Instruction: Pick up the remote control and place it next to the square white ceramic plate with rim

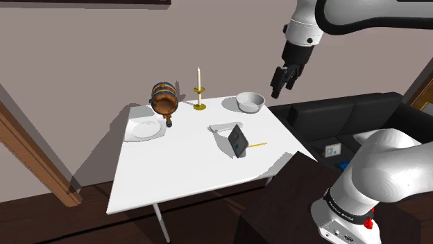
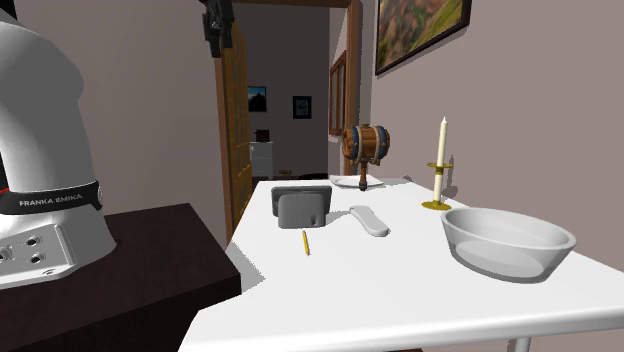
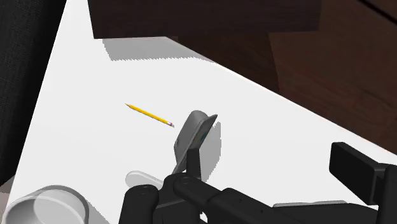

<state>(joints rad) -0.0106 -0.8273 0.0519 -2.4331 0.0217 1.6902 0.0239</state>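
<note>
Remote control [image 1: 221,128]: flat on counter [image 1: 180,166], untouched | pincer [image 1: 279,90]: released, empty, aloft, grasp not yet begun | plate [image 1: 143,129]: opposite counter edge, destination.

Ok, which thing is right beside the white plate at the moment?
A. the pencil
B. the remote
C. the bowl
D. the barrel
D: the small barrel on its stand sits at the rim of the white plate, while the remote, the pencil and the bowl lie farther across the table.
</note>
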